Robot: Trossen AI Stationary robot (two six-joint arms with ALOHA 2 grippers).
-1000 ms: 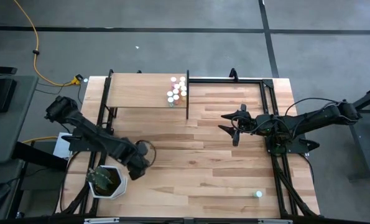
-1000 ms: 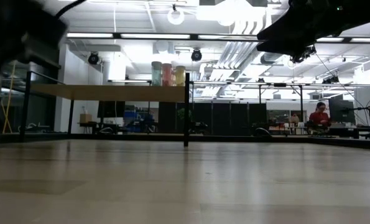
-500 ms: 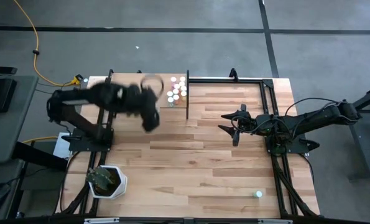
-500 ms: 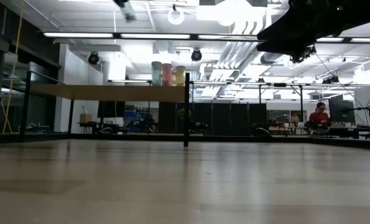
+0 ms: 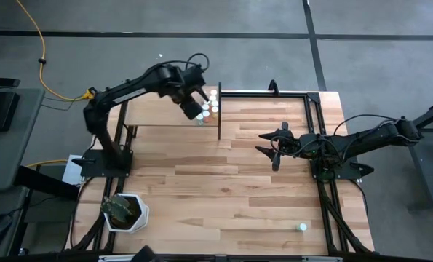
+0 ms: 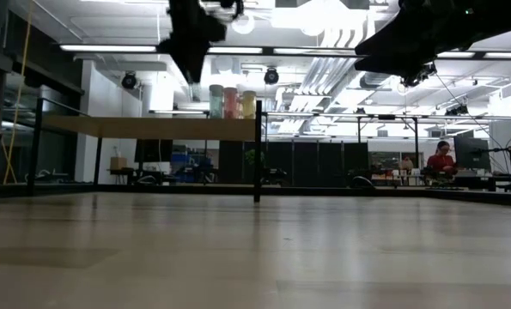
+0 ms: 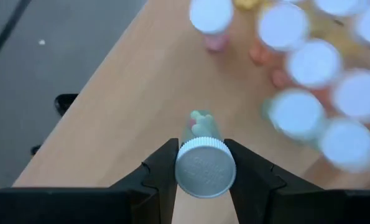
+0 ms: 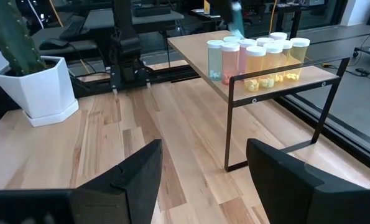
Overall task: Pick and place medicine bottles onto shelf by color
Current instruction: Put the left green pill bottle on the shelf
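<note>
- Above the shelf [image 5: 158, 105], our left pincer [image 7: 200, 158] clamps a bottle [image 7: 203, 165] near the bottle cluster [image 5: 209, 103].
- Next we lower it beside matching colour.
- Right pincer [image 8: 200, 168] waits wide over the desk [image 5: 238, 189].

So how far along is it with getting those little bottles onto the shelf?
Most of it looks done: a cluster of bottles already stands at one end of the shelf. In hand: the left gripper holds one more bottle above the shelf, near that cluster, not yet set down. Left: one bottle remains on the table near the right arm's side. The right gripper waits open over the table.
</note>
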